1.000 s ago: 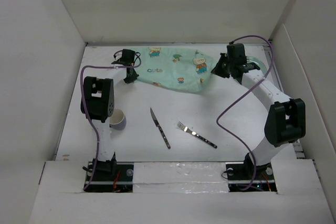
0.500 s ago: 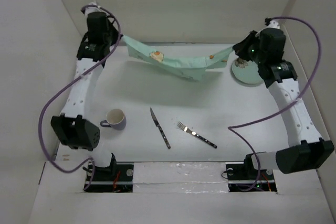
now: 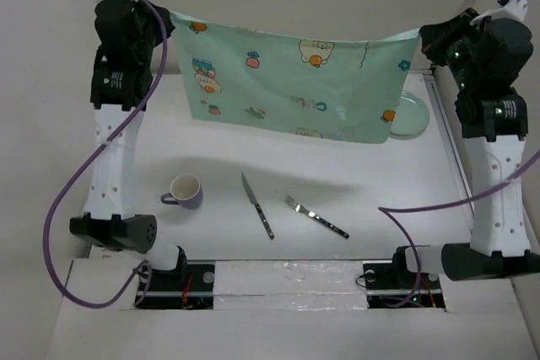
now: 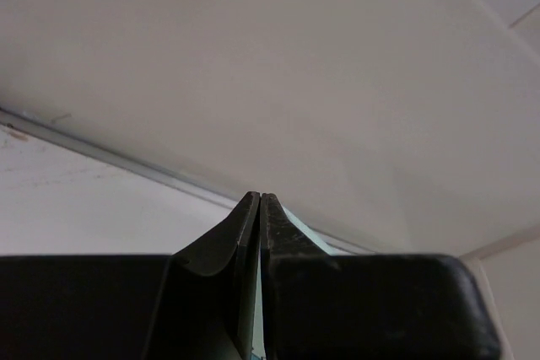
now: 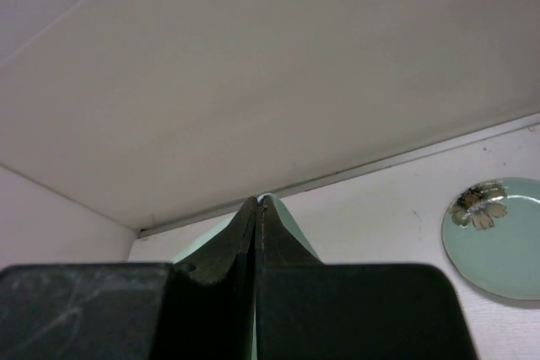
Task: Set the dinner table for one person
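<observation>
No legible text anywhere. The only candidate is a short blue printed word on the placemat (image 3: 278, 82), low on the hanging cloth and right of centre among the cartoon figures. From the top view it's too small and blurred to read. Wrist views: nothing readable either.

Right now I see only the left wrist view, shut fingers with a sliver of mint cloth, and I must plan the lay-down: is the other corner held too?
Observer: Yes. The right gripper is shut on the placemat at its other top corner, so it hangs spread above the far side of the table.
Operator: What lies on the table?
Observer: On the dinner table, nearer the arm bases than the cloth: a mug, a knife and a fork.
Operator: Any plate?
Observer: A pale green plate at far right, partly hidden behind the placemat.
</observation>
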You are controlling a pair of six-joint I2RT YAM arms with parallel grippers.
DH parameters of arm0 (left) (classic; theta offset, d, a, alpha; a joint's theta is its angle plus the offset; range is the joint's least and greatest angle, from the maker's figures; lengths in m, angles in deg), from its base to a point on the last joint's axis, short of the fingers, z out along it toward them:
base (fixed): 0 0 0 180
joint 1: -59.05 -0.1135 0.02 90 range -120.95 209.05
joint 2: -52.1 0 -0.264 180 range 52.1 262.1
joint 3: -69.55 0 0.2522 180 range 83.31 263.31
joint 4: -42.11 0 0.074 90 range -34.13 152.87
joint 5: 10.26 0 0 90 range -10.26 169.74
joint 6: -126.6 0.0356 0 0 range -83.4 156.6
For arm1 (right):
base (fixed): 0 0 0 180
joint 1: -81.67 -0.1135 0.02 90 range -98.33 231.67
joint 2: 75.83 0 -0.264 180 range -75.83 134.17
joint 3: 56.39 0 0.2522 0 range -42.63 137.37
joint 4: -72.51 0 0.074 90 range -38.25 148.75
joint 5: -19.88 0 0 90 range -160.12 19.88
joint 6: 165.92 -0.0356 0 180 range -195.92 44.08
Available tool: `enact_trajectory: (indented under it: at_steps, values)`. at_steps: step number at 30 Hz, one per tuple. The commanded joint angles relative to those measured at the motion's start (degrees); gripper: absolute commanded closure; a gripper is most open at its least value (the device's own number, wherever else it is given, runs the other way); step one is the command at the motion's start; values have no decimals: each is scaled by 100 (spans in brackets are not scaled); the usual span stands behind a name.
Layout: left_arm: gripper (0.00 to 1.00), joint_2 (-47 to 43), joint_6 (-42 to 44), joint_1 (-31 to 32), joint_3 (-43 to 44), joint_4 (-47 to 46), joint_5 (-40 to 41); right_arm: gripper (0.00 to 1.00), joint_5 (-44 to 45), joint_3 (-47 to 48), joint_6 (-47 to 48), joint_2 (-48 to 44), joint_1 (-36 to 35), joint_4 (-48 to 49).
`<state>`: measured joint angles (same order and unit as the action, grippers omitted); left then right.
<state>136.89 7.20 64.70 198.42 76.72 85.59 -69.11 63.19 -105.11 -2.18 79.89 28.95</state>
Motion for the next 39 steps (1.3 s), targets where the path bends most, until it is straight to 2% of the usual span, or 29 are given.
enact_trajectory:
  at_steps: [1, 7, 8, 9, 11, 13, 16, 18, 19, 22, 23, 25, 26, 27, 28, 30, 33, 39]
  values:
    - [100, 589, -126, 6, -129, 17, -285, 100, -57, 9, 115, 762, 125, 35]
    - [100, 1529, -311, 6, 555, 25, -523, 100, -549, 324, -33, 1809, 178, 449]
    - [100, 1810, -424, -159, 974, 78, -828, 100, -593, 638, -95, 2124, 178, 414]
    - [100, 1813, -521, -161, 978, 78, -831, 100, -594, 868, -96, 2293, 178, 362]
    - [100, 2128, -793, -476, 1241, -1, -1374, 100, -690, 1342, -174, 2722, 178, 204]
    - [100, 2182, -1128, -661, 1268, -202, -1725, 100, -760, 2087, -210, 2926, 178, 80]
    - [100, 1998, -1103, -723, 1295, -265, -1737, 100, -787, 2845, -210, 3156, 178, -210]
    - [100, 1840, -936, -723, 1102, -256, -1710, 100, -866, 2761, -201, 2982, 231, -176]
    - [100, 1639, -874, -723, 936, -273, -1684, 100, -962, 2299, -210, 2876, 231, -88]
    - [100, 1253, -707, -723, -283, -544, -1674, 100, -1121, 1156, -245, 2289, 292, 377]
    - [100, 1250, -689, -723, -1140, -676, -1675, 100, -1173, 281, -254, 2138, 292, 640]
    - [100, 1250, -680, -723, -1997, -1010, -1675, 100, -1366, -532, -315, 1839, 292, 817]
    - [100, 345, -645, -723, -2958, -1099, -1675, 100, -1498, -1615, -350, 1690, 292, 1036]
    - [100, 336, -645, -723, -2968, -1117, -1675, 100, -1551, -1626, -351, 1688, 292, 1038]
    - [100, 206, -584, -723, -3464, -1143, -1675, 100, -1587, -1965, -394, 1558, 292, 1238]
    - [100, 99, -505, -723, -3898, -1240, -1675, 100, -1605, -2807, -430, 1503, 292, 1406]
    - [100, 90, -312, -723, -4531, -1197, -1640, 100, -1534, -3451, -360, 1626, 240, 1495]
    - [100, 204, -65, -776, -5463, -1319, -1244, 100, -1297, -4138, -254, 1908, 240, 1477]
